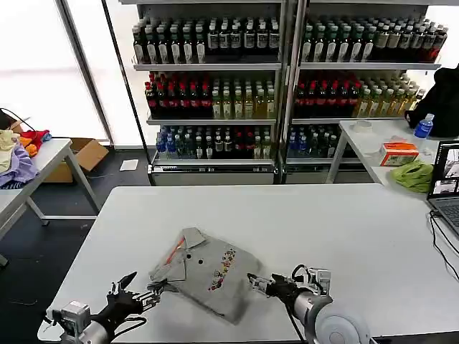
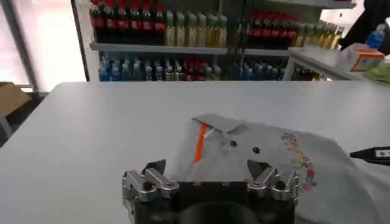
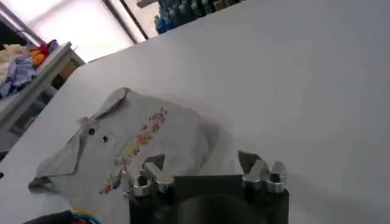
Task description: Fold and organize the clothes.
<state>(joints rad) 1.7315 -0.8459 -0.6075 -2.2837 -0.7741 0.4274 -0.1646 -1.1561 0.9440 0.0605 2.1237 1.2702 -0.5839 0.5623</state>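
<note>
Shirt [image 1: 208, 276] lay folded into a rough bundle on table [image 1: 323, 222] — left gripper [image 1: 147, 295] and right gripper [image 1: 259, 284] spread wide beside it; tidying probably remained.

Bare table [image 1: 301, 222] surrounds the folded shirt [image 1: 208, 272]; a cable [image 1: 443, 244] crosses its right edge.

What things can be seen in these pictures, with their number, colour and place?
shirt: one, light grey, orange-red collar trim, folded on the near table part
table: one, white, centre
bottle shelves: two, behind the table
green cloth: one, right side table
laptop: one, right edge
garments: a pile, lilac, yellow, red, left side table
cardboard box: one, floor, left
left gripper: open, at the shirt's left edge
right gripper: open, at its right edge
</note>
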